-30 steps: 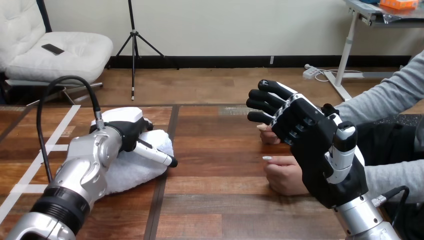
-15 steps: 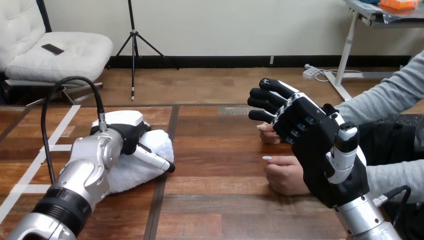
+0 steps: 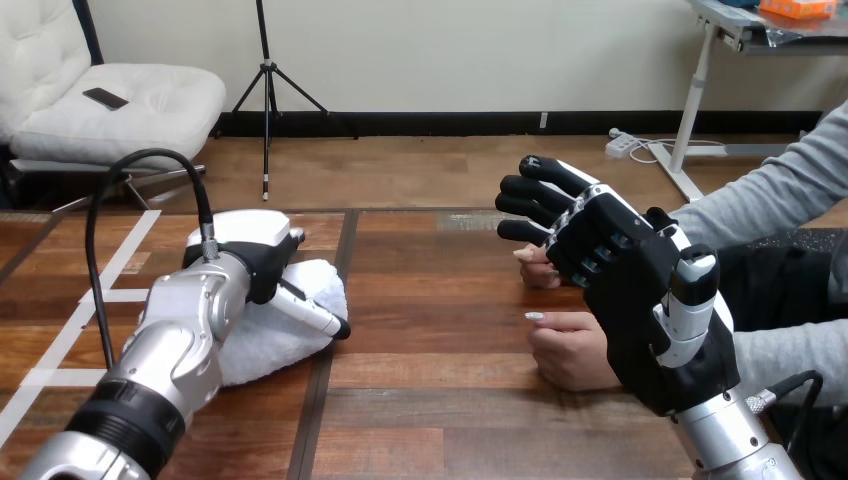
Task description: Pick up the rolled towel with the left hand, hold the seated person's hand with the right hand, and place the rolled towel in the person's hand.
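**Soft towel, not lifted yet**

On the brown wooden worktop point(image 3: 430, 400), the rolled white towel point(image 3: 258, 345) lies at the left under the robot's left hand point(image 3: 262, 268). I cannot tell if that hand has closed. The towel looks soft and light: grip round its middle. The right hand point(image 3: 620, 275) stands spread wide beside the person's hands point(image 3: 568, 352). The left arm point(image 3: 170, 350) sits slightly further right than a second ago.

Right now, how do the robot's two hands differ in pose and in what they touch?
The left hand lies low over the white rolled towel on the wooden table; the right hand stands raised, fingers open, holding nothing. The left hand touches the towel; the right hand hovers in front of the person's hands, contact unclear. Both are black with white shells.
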### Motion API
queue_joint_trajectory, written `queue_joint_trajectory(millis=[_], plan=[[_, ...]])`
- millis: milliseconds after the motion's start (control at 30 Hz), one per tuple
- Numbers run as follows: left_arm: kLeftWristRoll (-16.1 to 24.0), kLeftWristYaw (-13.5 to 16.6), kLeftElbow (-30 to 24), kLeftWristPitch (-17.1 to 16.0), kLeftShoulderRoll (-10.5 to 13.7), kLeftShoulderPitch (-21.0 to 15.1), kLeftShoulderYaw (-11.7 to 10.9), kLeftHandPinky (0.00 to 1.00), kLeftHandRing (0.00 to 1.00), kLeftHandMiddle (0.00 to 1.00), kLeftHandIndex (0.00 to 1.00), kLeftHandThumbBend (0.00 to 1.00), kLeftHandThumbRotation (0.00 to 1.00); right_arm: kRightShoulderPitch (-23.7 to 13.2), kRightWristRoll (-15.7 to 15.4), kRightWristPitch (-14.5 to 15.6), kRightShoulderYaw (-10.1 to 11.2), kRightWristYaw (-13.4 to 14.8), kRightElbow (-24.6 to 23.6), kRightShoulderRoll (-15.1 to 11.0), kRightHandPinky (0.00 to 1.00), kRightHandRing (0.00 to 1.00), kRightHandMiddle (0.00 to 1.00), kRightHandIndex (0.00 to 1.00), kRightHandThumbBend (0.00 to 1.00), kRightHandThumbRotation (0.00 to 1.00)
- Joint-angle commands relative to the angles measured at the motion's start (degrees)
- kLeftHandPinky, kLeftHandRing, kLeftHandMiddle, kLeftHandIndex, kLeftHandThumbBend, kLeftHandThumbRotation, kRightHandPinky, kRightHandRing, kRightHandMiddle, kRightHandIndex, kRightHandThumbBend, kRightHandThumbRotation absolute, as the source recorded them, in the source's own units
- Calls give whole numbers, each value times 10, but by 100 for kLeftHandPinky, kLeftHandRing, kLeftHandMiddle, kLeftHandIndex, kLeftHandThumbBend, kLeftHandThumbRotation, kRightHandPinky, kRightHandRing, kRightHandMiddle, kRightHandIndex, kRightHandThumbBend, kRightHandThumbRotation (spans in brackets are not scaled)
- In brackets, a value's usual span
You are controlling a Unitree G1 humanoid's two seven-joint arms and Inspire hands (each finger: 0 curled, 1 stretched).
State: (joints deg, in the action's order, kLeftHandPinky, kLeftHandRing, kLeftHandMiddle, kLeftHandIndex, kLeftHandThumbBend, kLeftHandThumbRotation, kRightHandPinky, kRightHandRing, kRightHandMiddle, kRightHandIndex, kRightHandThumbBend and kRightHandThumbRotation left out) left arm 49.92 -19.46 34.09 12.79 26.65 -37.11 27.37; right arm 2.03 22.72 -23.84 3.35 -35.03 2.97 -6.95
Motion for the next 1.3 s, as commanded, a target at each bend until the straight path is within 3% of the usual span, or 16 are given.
queue_joint_trajectory(millis=[0, 433, 567, 733, 867, 1267], plan=[[8, 26, -23, -7, 7, 4, 7, 100, 99, 100, 97, 100, 62, -32, 14, -14, 11, -1, -11, 0, 80, 84, 82, 83, 100, 100], [-1, 89, -17, -32, -4, 29, 0, 94, 93, 94, 92, 100, 60, -34, 15, -16, 13, 0, -11, 0, 80, 83, 83, 83, 100, 100], [-7, 95, -16, -30, -10, 35, -5, 89, 90, 91, 90, 100, 53, -34, 16, -16, 12, 0, -12, 1, 80, 83, 83, 83, 100, 100], [-7, 88, -14, -21, -16, 35, -3, 80, 86, 89, 89, 100, 48, -35, 18, -17, 12, -4, -11, 1, 80, 83, 83, 83, 100, 100], [-7, 82, -16, -16, -17, 35, -2, 66, 81, 86, 86, 100, 43, -35, 19, -16, 12, -2, -12, 2, 79, 83, 83, 83, 100, 100], [3, 65, -17, 4, -20, 31, 7, 50, 68, 75, 78, 100, 40, -37, 23, -17, 14, -4, -9, 2, 79, 83, 82, 82, 100, 100]])
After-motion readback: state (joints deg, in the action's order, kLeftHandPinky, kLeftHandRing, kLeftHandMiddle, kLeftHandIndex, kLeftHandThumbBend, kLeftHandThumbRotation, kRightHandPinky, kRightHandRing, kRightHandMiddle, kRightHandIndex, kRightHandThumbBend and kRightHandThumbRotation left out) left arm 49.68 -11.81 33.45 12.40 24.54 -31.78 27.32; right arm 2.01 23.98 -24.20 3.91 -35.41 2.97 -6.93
